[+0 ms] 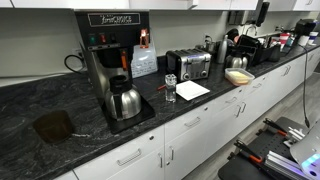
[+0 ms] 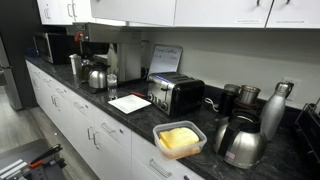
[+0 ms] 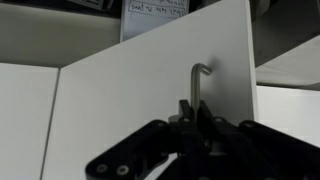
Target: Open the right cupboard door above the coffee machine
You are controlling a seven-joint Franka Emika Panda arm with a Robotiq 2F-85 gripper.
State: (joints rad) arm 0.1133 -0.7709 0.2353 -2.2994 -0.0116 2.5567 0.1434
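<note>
In the wrist view my gripper (image 3: 194, 113) is shut on the thin metal handle (image 3: 199, 82) of a white cupboard door (image 3: 120, 100). The door stands at an angle to the neighbouring white panels, with a paper notice showing past its top edge. The black coffee machine (image 1: 112, 45) with its steel carafe (image 1: 124, 100) stands on the dark counter; it also shows far back in an exterior view (image 2: 97, 62). The arm shows at the lower right of one exterior view. White upper cupboards (image 2: 120, 10) run along the top.
A silver-and-black toaster (image 1: 188, 65) (image 2: 175, 93) stands beside the machine, with a white sheet (image 1: 192, 90) in front. A yellow-filled container (image 2: 178, 138), a steel kettle (image 2: 240, 142) and a microwave (image 2: 50, 45) sit on the counter.
</note>
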